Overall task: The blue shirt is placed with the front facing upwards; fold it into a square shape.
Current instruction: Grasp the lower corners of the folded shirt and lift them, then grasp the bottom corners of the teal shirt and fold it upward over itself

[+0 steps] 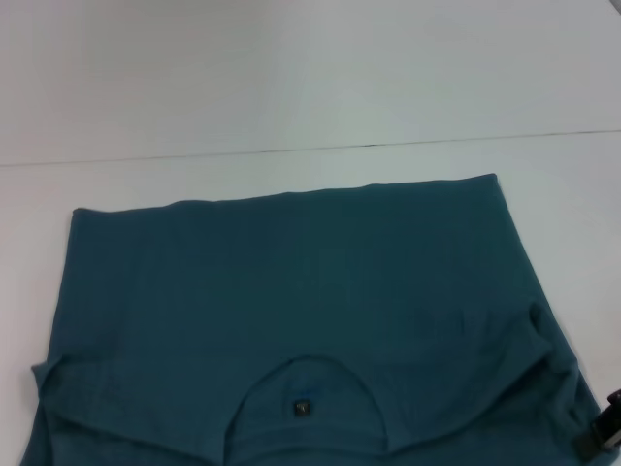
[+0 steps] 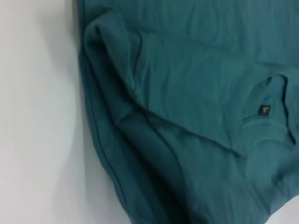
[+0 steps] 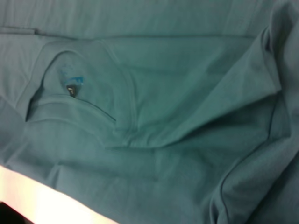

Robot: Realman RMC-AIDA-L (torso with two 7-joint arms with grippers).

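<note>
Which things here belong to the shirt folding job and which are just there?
Job: the dark teal-blue cotton T-shirt, its ribbed round collar nearest the robot; the right gripper at the shirt's right edge.
Just there: the white table.

A white table (image 1: 291,68) filled the head view, its surface plain and matte. A thin dark seam (image 1: 291,150) ran across it from side to side (tilted slightly, higher toward the right), dividing the far part of the top from the near part. Soft, even light fell from above and left a pale sheen on the far part. In the left wrist view the same white top (image 2: 37,116) showed bare along one side.
</note>
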